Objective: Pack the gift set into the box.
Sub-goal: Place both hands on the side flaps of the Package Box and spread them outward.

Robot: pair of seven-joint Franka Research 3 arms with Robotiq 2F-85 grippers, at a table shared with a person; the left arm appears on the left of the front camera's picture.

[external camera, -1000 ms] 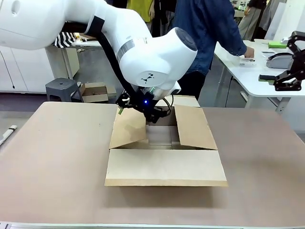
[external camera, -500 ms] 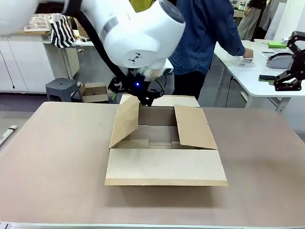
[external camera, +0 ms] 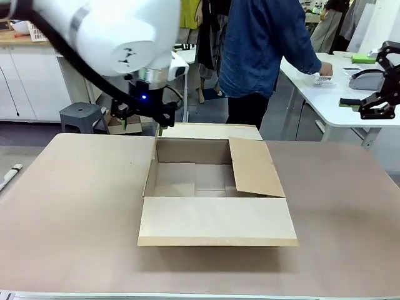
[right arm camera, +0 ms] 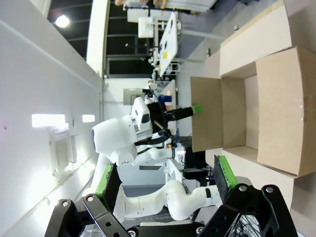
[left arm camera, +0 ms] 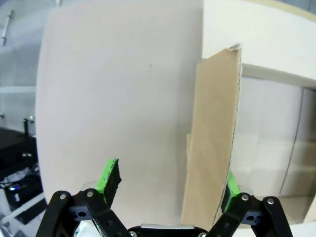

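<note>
The brown cardboard box sits open in the middle of the table, and its inside looks bare. Its front flap lies flat toward me, the right flap leans inward, and the left flap stands nearly upright. My left gripper hovers over the box's far-left corner. In the left wrist view the left gripper is open, with the flap's edge standing between the fingers, close to the right pad. My right gripper is open and holds nothing, with the box far off. The gift set is out of view.
A person in a blue jacket stands beyond the table, reaching to a white side table at the right. A grey pouch sits there. A grey stool and a small carton stand on the floor behind.
My left arm has lifted out of the box and swung up and to the left. The left flap went from folded inward to nearly upright.
</note>
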